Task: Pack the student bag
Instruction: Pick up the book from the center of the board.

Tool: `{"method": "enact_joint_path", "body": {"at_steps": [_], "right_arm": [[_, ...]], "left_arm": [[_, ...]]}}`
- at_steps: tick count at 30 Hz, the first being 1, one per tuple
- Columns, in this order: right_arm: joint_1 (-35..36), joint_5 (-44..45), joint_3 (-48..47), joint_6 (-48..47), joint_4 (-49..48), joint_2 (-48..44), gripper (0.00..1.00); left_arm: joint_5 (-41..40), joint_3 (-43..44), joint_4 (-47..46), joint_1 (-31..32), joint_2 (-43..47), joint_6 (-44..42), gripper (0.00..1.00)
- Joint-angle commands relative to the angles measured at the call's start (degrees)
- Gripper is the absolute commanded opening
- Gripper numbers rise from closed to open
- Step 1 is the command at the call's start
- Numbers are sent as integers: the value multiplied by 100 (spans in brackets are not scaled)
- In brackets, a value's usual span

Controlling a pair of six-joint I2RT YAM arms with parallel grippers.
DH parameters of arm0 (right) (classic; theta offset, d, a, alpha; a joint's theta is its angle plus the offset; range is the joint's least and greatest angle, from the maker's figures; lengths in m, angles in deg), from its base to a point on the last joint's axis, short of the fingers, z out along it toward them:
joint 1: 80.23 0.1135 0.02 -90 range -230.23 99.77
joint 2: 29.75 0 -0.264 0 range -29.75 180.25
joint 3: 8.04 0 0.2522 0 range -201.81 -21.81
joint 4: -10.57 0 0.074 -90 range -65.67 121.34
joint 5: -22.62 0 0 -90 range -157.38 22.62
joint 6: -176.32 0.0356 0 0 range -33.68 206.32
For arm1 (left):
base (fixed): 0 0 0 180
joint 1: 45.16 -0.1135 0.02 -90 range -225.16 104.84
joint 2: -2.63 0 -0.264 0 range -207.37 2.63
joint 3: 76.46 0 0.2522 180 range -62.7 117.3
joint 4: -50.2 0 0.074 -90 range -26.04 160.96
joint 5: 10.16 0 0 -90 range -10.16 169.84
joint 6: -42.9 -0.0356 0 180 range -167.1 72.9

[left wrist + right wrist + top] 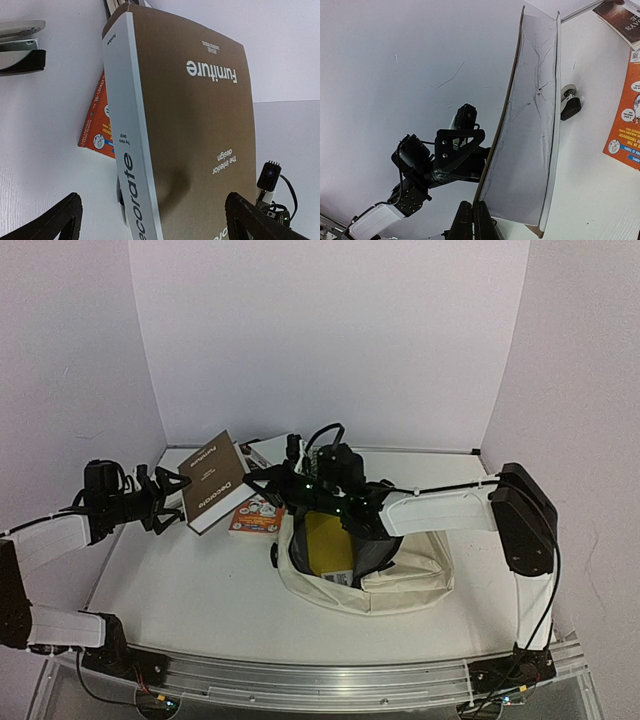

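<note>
The robot appears to be steadying the brown book (200,125), a flexible, matte softcover tilting on edge left of the student bag (410,585). The bag is slumping open mid-bench (200,590), its cream fabric soft. The right pincer (472,217) is pinching the thin cover, while the left pincer (168,498) is gaping wide around the book. The next move is probably calling for a square closing across the book's thickness.

A white table (200,600) with a metal rail (320,678) along its near edge stands boxed in by a plain pale back wall (330,340), left wall (60,360) and right wall (590,370), evenly lit.
</note>
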Motion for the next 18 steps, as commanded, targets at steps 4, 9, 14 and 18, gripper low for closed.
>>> {"method": "enact_joint_path", "body": {"at_steps": [4, 9, 14, 18], "right_arm": [[-44, -286, 151, 127, -1094, -425, 0], [-46, -411, 264, 312, -1414, -426, 0], [-64, -446, 359, 441, -1574, -425, 0], [-117, -438, 518, 610, -1752, -419, 0]], "left_arm": [[288, 431, -459, 245, -284, 117, 100], [439, 514, -882, 496, -404, 356, 100], [450, 542, -1290, 613, -404, 641, 100], [382, 470, -1548, 626, -282, 824, 100]]}}
